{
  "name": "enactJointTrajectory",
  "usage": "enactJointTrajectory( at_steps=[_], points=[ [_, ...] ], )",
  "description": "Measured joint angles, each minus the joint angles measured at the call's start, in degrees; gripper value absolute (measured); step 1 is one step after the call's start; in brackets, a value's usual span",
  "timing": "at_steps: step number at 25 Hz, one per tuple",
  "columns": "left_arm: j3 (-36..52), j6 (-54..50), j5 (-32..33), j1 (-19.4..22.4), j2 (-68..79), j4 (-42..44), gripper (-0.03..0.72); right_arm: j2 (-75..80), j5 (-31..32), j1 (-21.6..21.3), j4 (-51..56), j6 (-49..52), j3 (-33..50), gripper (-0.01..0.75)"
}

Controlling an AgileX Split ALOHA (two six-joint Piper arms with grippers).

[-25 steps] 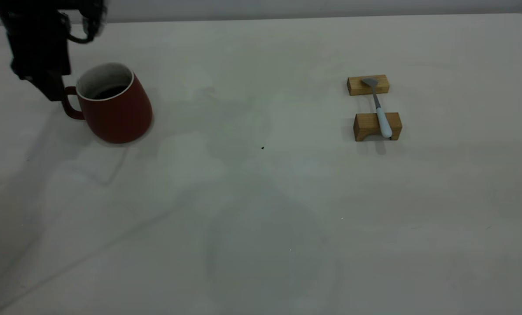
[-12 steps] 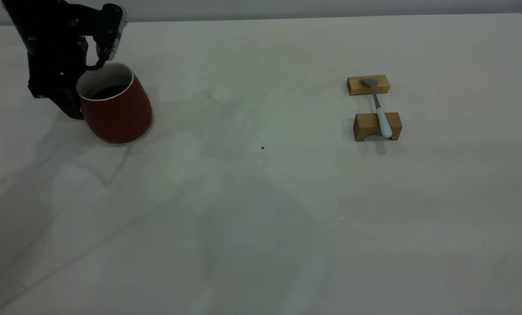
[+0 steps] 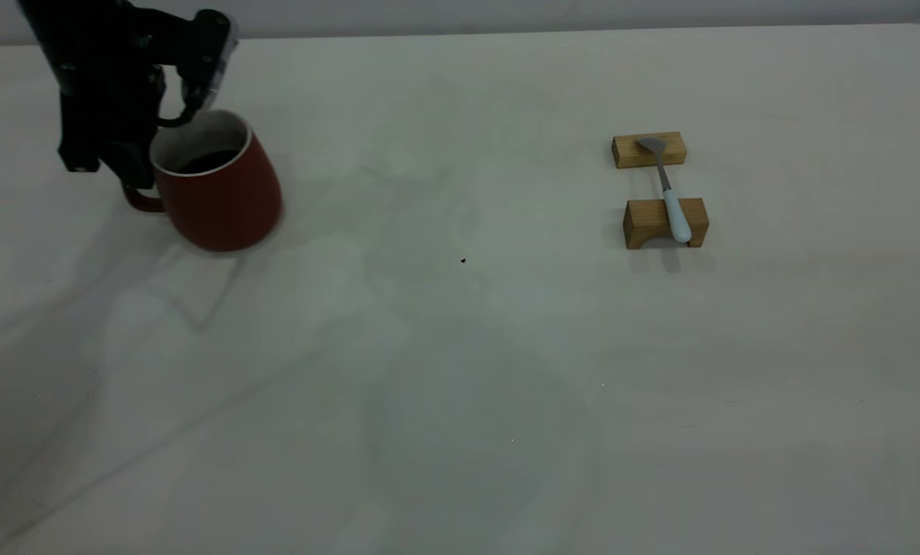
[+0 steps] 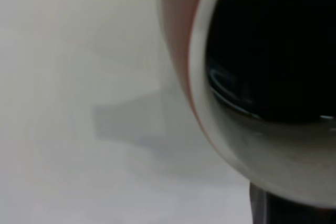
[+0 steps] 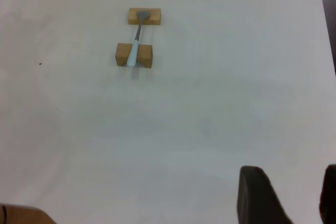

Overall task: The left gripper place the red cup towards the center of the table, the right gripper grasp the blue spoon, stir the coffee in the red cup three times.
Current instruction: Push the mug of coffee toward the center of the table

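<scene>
Left tool (image 3: 132,173) at red cup (image 3: 220,193) handle, probably clamped on it, cup far left on surface (image 3: 460,370); right tool (image 5: 286,195) apart, parked; blue spoon (image 3: 672,204) on wooden blocks (image 3: 664,223), stirring pending.

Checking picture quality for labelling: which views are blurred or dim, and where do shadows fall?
Exterior view: dim, with soft arm shadows across the table; the red cup looks slightly smeared. Left wrist view: the cup rim fills the frame, out of focus, with glints on the coffee. Right wrist view: bright and even; the blue spoon is small but clear.
</scene>
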Motion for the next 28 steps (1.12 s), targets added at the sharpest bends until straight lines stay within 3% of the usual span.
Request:
enactJointTrajectory(
  at_steps=[18,28],
  points=[
    [0.00,-3.26,-1.48,-14.97,0.00,-0.19,0.206,0.00,0.00,0.00,0.00,0.00,0.00,0.331],
    [0.00,-4.07,-2.94,-18.02,0.00,-0.47,0.206,0.00,0.00,0.00,0.00,0.00,0.00,0.331]
  ],
)
